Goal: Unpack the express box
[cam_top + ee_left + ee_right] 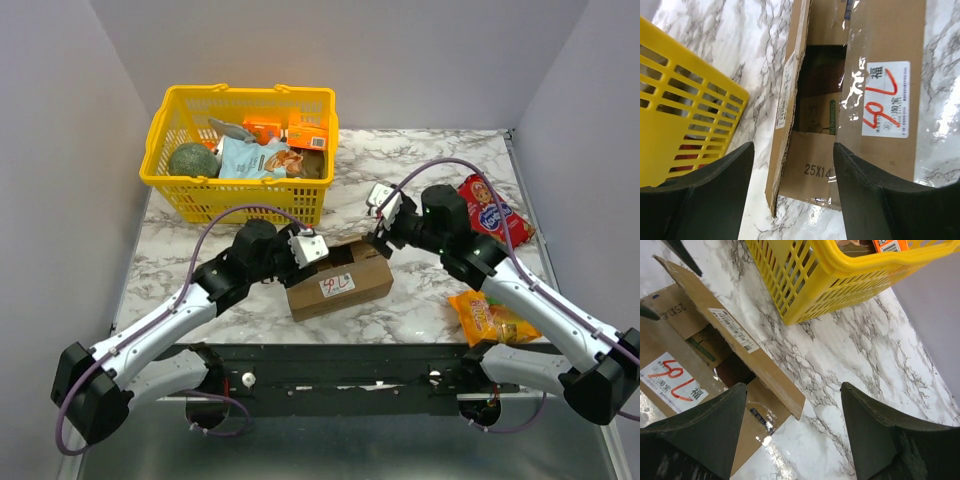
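The express box [340, 285] is a brown cardboard carton with a white sticker scribbled in red, lying on the marble table [420, 170] between both arms. Its top flaps stand open, showing a dark inside with a smaller brown packet [817, 115]. My left gripper [305, 252] is open at the box's left end, its fingers astride the raised flap [787, 100]. My right gripper [380, 240] is open at the box's right end, above the far flap's corner [790, 400]. The sticker shows in the left wrist view [886, 100] and the right wrist view [675, 380].
A yellow basket [190, 195] with snack packs, orange boxes and a green round item stands behind the box at the back left. A red snack bag [492, 210] lies at the right, an orange snack bag [490, 318] at the front right.
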Controlling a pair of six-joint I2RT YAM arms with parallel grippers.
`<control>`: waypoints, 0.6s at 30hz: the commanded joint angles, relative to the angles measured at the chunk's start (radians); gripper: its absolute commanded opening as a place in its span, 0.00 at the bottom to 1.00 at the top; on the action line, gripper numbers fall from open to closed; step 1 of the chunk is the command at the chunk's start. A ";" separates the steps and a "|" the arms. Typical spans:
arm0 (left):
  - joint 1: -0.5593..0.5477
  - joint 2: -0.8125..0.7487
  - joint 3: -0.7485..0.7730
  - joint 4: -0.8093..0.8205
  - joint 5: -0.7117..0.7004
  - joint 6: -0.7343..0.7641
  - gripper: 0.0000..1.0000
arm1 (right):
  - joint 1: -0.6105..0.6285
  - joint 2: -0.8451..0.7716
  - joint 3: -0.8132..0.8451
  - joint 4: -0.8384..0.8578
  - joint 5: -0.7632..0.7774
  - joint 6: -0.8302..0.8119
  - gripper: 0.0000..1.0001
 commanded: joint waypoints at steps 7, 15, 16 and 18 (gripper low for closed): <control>0.005 0.199 0.073 0.024 -0.077 -0.009 0.42 | 0.002 -0.081 -0.042 -0.199 -0.083 -0.070 0.82; 0.021 0.213 0.103 -0.060 0.017 0.014 0.15 | 0.002 -0.063 -0.028 -0.234 -0.178 -0.127 0.82; 0.024 0.219 0.115 -0.097 0.033 0.026 0.13 | 0.002 -0.060 -0.022 -0.237 -0.197 -0.130 0.82; 0.040 0.245 0.158 -0.138 0.086 0.037 0.10 | 0.002 -0.046 -0.004 -0.264 -0.224 -0.156 0.82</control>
